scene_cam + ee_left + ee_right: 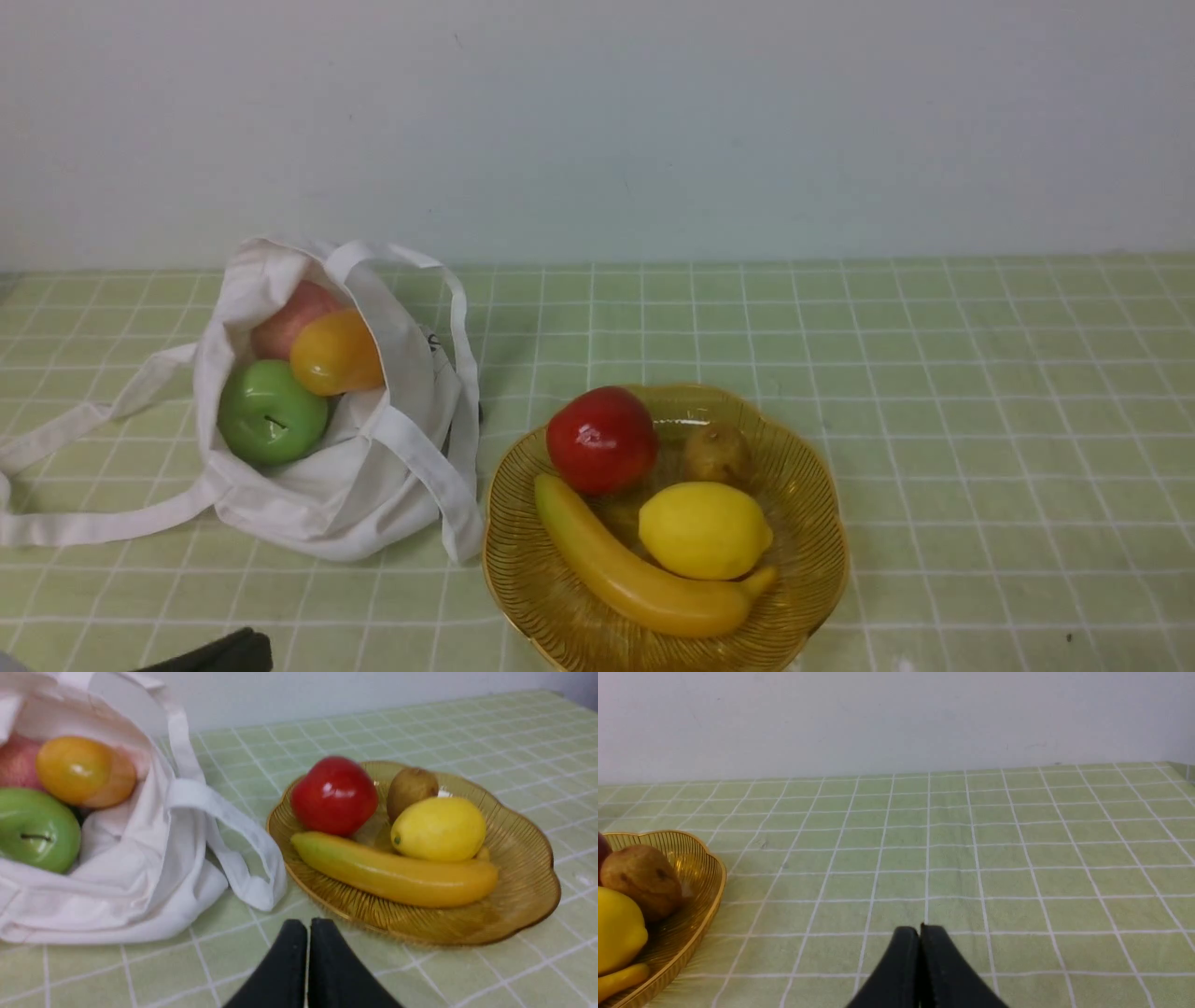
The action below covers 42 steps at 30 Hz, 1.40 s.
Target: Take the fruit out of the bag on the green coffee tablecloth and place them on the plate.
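The left gripper, fingertips pressed together and holding nothing, lies nearest; the right gripper is closed too. Beyond, the banana slants across the plate. Farther off and to the left sits the bag, mouth open, nearer the left arm. Inside, the green apple lies nearest, then the orange-yellow fruit, its long axis running roughly crosswise, touching the pinkish fruit behind.

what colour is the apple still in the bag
Green apple, with a dark stem; it shows best in the front view.
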Each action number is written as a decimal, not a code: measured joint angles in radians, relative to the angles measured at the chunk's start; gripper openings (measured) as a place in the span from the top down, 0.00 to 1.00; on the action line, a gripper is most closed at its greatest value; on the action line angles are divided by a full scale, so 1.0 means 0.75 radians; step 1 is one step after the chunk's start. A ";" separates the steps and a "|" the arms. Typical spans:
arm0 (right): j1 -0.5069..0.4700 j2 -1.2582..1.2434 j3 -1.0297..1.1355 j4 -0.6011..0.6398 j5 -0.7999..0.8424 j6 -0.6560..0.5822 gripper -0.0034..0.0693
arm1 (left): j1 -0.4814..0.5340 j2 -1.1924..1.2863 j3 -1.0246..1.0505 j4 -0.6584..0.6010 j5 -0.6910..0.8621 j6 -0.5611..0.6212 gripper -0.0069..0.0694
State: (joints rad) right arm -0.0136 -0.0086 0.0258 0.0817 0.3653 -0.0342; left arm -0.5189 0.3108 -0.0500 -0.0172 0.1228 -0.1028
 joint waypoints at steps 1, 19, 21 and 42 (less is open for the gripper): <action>0.000 0.000 0.000 0.000 0.000 0.000 0.97 | 0.000 -0.001 0.015 -0.001 0.001 -0.001 0.92; 0.000 0.000 0.000 0.000 0.000 0.005 0.97 | 0.529 -0.231 0.104 -0.003 0.001 0.220 0.92; 0.000 0.000 0.000 0.000 0.000 0.005 0.97 | 0.585 -0.309 0.104 -0.003 0.022 0.223 0.92; 0.000 0.000 0.000 0.000 0.000 0.007 0.97 | 0.618 -0.428 0.104 0.000 0.336 0.224 0.92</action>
State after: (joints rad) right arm -0.0136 -0.0086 0.0258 0.0817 0.3653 -0.0293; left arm -0.0553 -0.0104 0.0282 -0.0171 0.3751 0.0655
